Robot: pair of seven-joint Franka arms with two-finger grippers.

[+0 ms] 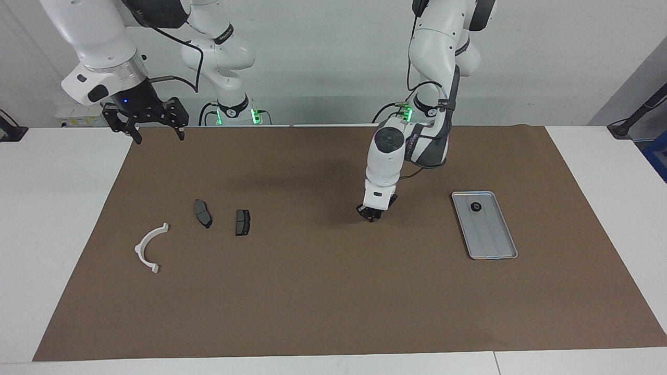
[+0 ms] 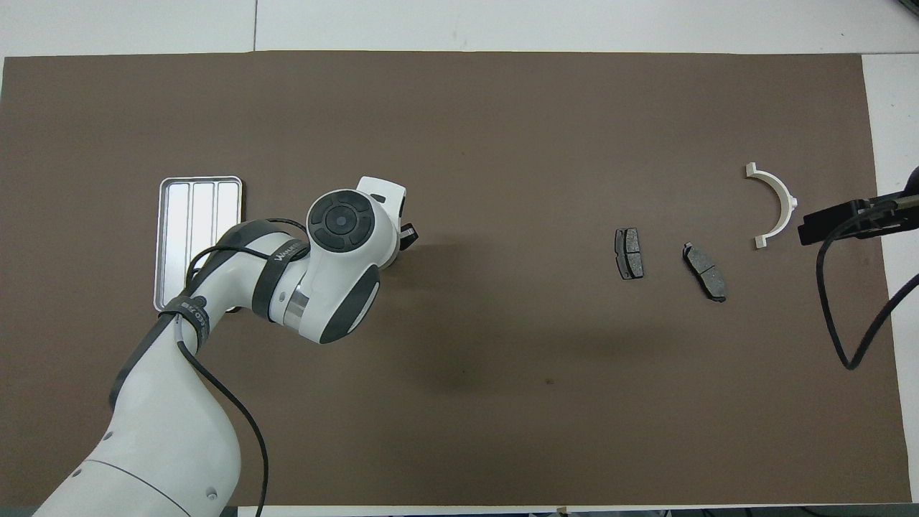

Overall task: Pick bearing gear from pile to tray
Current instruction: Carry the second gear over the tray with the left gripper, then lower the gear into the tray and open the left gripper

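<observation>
A brown rectangular mat (image 1: 333,291) covers most of the white table (image 1: 47,219), and both white Franka arms stand at its edge. The left arm bends down from its base in a folded pose, its wrist pointing almost straight down, so that the left gripper (image 1: 372,217) sits low at the mat's surface near the middle of the table, between the tray and the two plates. Its fingertips are drawn together; whether a small part is pinched between them cannot be told, and in the overhead view the arm's own wrist hides most of the gripper (image 2: 408,237). The right arm waits raised at its own end of the table, its right gripper (image 1: 158,136) hanging in the air over the mat's edge with its fingers spread wide apart and holding nothing. The small flat silver-grey metal tray (image 1: 495,245) with a raised rim lies toward the left arm's end, and one tiny black round bearing gear (image 1: 475,207) rests in its end nearer to the robots. Toward the right arm's end lies the pile: a white curved arc bracket (image 1: 147,249), then two dark grey brake-pad-like plates (image 1: 202,213) (image 1: 242,222), side by side and apart.
</observation>
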